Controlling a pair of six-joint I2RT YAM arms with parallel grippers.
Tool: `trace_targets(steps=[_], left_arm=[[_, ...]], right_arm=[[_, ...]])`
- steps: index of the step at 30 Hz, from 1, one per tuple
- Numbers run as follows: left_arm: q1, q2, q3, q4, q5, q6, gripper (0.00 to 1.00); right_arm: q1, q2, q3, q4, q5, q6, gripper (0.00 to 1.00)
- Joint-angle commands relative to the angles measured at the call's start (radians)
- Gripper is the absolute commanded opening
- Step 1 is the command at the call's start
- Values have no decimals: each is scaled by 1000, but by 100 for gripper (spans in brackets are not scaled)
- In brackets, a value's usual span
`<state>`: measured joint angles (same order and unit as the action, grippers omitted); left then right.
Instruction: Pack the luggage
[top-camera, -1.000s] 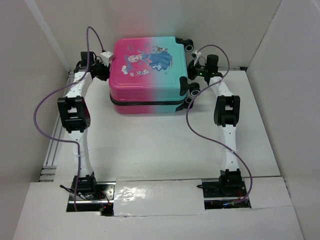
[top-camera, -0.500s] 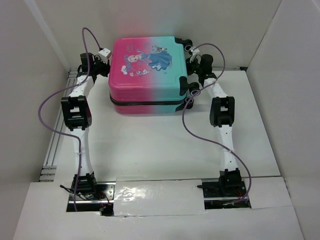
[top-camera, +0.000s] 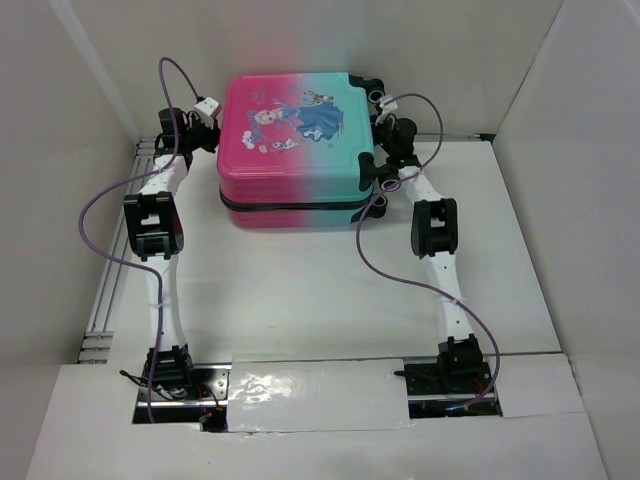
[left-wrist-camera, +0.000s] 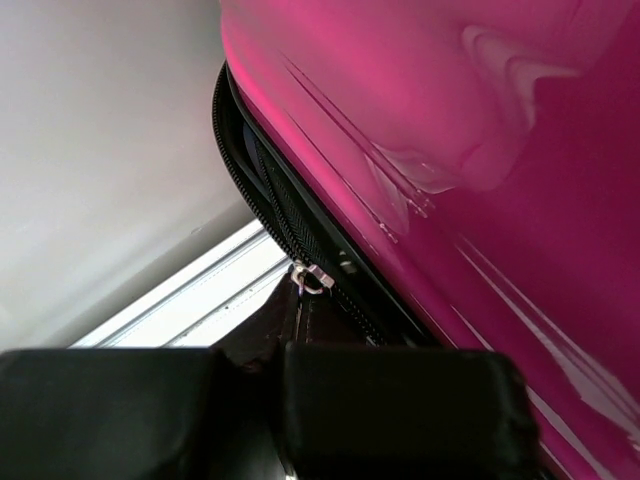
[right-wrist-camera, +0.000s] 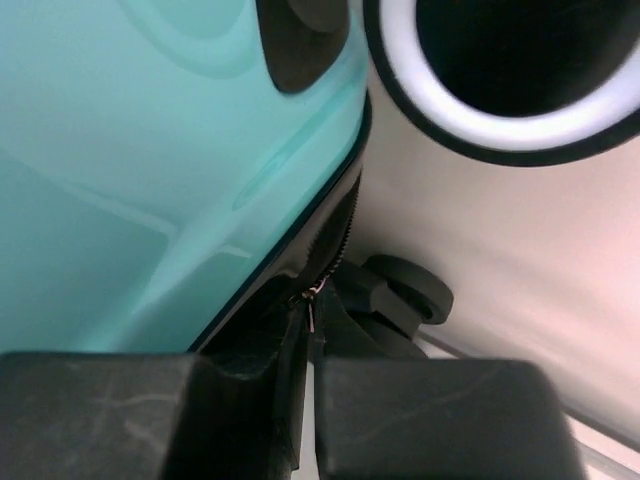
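Along the far edge of the bench (top-camera: 300, 290), pushed close to the back wall, the luggage (top-camera: 295, 140) lies flat with its printed shell facing up. Its two halves are brought together, with only a dark seam showing round the side. It sits square to the arms, probably so that each one can reach a short side without crossing the other.

The left pincer (top-camera: 198, 135) is tucked against the pink end. In its wrist view the fingers are pressed together on the zipper pull (left-wrist-camera: 312, 279), whose small metal loop shows just above the pads. The zipper track (left-wrist-camera: 262, 180) above it is visibly gaping, so that stretch is not yet closed.

The right pincer (top-camera: 392, 150) sits at the teal end, between the two wheels on that side. Its jaws are likewise pinched shut on a second zipper pull (right-wrist-camera: 312, 296), right at the seam below the shell's edge. One wheel (right-wrist-camera: 505, 70) fills the top of that view, so there is little room to work.

Holding a pull on each side suggests that the packing is at its closing stage, with the two sliders meant to be run along the seam. The thin tabs could slip out of the pads under a hard tug. The light shell may also slide on the smooth bench unless both pulls balance each other.
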<state>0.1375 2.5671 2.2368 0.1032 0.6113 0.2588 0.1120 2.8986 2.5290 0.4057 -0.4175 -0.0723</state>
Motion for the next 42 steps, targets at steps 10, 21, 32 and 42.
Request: trace_targets(steps=[10,21,32,42], left_arm=[[-10,-183,-185,144,59,63,0],[-215,-640,-756,155,55,169,0],[-587,-1221,-1359,238,-175,-32,0],[-662,-1384,-1519,116,-320,-53,0]], right_arm=[[-60,-293,-226,-143,117,134,100],[-81,-775,-489,-346,204,55,100],[-3,-941,-477,-528,7,-38,100],[257,-1053,-602,-591,-127,-263,100]])
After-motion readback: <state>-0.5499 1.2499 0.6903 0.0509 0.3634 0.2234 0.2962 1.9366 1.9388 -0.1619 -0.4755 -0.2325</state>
